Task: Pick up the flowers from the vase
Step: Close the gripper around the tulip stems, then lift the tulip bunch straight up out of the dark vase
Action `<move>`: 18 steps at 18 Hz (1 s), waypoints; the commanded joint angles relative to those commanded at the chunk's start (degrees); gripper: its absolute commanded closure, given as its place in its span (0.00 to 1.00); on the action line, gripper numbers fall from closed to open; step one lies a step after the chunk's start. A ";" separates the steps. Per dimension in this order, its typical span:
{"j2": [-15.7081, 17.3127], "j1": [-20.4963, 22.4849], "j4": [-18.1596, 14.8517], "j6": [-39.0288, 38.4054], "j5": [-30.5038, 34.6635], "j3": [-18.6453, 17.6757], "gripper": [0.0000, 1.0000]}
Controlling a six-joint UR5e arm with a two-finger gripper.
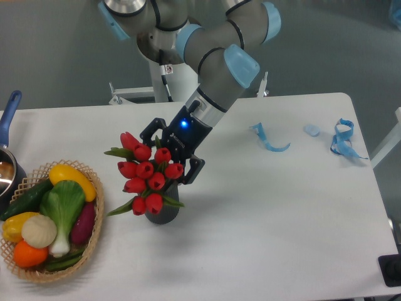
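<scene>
— What sits closest to us?

— A wicker basket (94, 241) at the table's (269, 238) front left corner, full of vegetables: a yellow pepper, a cucumber, a leek, an orange one, a purple one, a pale round one.

— And the flowers?

— The flowers (147, 175) stand in the vase (161, 215), just right of the basket. Red buds crowd over the mouth, and green leaves poke out left and right. Only the lower part of the dark vase shows under them.

— Where is the claw?

— The gripper (170, 155) reaches down from the arm, right behind the bunch, with a blue light glowing on its wrist. One dark finger shows at the upper left of the buds, another at the right side by the outer bud. So the fingers look spread around the bunch, though the buds hide the tips and I cannot be sure they touch anything.

— Anything else?

— A pan with a blue handle (9, 113) at the left edge, and blue ribbon scraps (341, 139) at the far right.
</scene>
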 joint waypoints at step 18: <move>1.05 0.79 0.00 -1.14 -2.72 0.97 0.59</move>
